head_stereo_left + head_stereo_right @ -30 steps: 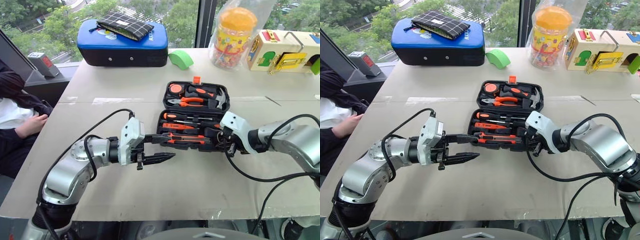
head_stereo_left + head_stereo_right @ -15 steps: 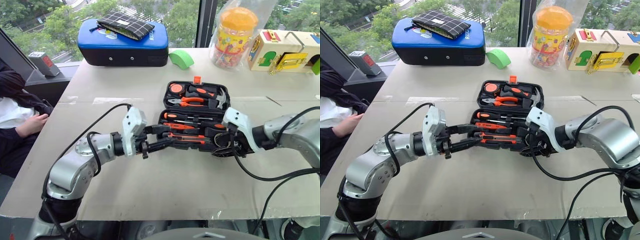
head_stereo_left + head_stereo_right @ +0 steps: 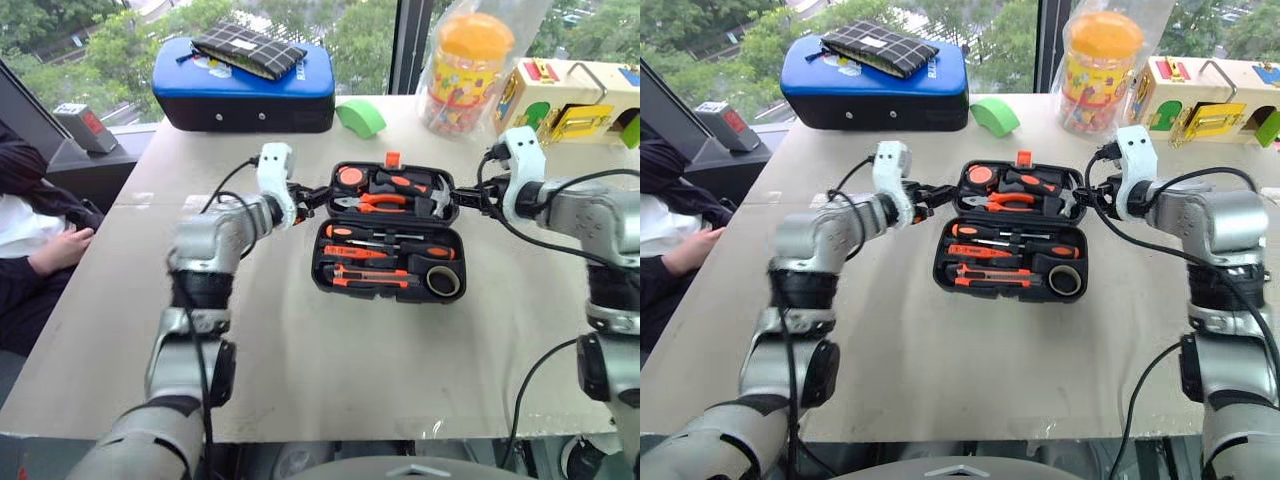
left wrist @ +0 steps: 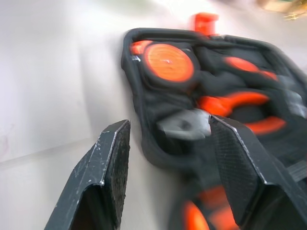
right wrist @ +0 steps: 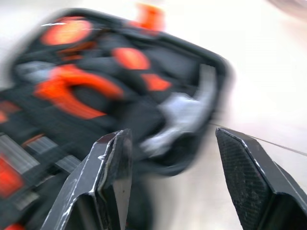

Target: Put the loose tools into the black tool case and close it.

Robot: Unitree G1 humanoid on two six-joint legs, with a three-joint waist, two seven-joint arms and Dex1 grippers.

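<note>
tool case [image 3: 388, 235] mid-table, screwdrivers [image 3: 385, 236] inside, pouch case [image 3: 245, 85] behind-left

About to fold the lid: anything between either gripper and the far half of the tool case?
Nothing visible. The left gripper and right gripper, both open, flank the far half of the black tool case, with only bare table between. The tools lie in the case's recesses.

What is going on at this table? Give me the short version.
A two-armed robot is packing a black tool case. The case lies open, with the screwdrivers, utility knife and tape roll seated in its near half. The left gripper and right gripper, both open and empty, sit at the two side edges of the far half, which holds the pliers, hammer and tape measure. It looks set to fold the case shut.
</note>
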